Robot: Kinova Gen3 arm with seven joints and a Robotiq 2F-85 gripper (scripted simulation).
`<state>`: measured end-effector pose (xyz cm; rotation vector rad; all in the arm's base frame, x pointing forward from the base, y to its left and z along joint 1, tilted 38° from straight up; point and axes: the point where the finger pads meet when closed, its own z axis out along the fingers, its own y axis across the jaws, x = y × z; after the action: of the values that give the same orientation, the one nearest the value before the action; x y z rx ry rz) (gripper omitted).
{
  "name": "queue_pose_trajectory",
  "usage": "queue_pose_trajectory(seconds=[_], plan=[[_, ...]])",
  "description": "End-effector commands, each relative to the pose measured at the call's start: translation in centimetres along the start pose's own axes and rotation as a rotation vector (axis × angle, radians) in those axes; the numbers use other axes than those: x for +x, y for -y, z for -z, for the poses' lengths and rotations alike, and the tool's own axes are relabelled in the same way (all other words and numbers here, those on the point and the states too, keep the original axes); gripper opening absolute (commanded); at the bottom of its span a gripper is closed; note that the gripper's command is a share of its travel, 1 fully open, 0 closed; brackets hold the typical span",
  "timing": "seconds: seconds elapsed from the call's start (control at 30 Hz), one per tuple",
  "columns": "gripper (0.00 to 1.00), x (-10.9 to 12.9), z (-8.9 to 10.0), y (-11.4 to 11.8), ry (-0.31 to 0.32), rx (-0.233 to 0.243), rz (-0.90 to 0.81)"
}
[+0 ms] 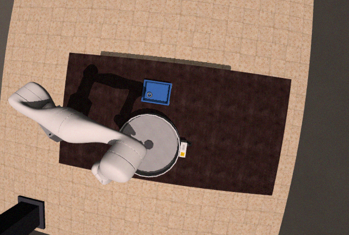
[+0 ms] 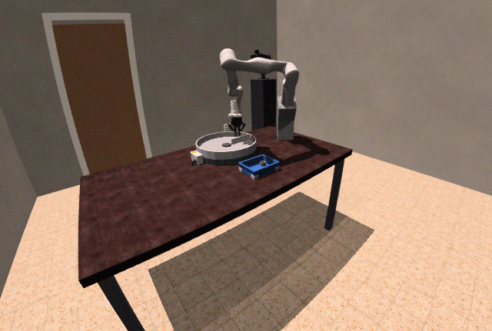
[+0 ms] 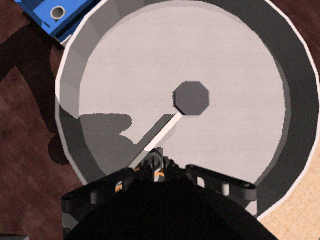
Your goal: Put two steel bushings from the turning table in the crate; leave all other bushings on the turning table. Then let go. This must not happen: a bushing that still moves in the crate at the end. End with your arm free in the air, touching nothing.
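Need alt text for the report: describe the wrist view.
Looking down past the dark gripper, its fingers close together, onto a round grey turning table with a dark hub and a white bar. At top left, a blue crate holds one steel bushing.
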<state>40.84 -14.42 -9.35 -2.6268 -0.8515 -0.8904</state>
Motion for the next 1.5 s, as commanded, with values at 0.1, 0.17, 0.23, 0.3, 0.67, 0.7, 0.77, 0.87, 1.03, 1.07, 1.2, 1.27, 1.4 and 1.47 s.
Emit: queue_pose_trajectory(seconds=[0.1, 0.17, 0.23, 0.3, 0.67, 0.7, 0.77, 0.87, 1.03, 1.07, 1.2, 1.27, 1.4, 1.47], plan=[[0.14, -0.18, -0.17, -0.18, 0.006, -0.003, 0.007], [0.14, -0.04, -0.02, -0.05, 0.001, -0.001, 0.002], [0.14, -0.11, -0.09, -0.12, 0.004, -0.002, 0.004], [0.14, -0.18, -0.17, -0.18, 0.006, -0.003, 0.007], [0.14, -0.18, -0.17, -0.18, 0.006, -0.003, 0.007], [0.14, -0.18, -0.17, -0.18, 0.006, -0.003, 0.007], [0.14, -0.07, -0.07, -0.07, 0.003, -0.001, 0.003], [0.14, -0.18, -0.17, -0.18, 0.006, -0.003, 0.007], [0.14, -0.18, -0.17, -0.18, 0.006, -0.003, 0.007], [0.14, -0.18, -0.17, -0.18, 0.006, -0.003, 0.007], [0.14, -0.18, -0.17, -0.18, 0.006, -0.003, 0.007], [0.14, -0.18, -0.17, -0.18, 0.006, -0.003, 0.007], [0.14, -0.05, -0.53, -0.05, 0.002, -0.001, 0.002], [0.14, -0.06, -0.66, -0.06, 0.002, -0.001, 0.003]])
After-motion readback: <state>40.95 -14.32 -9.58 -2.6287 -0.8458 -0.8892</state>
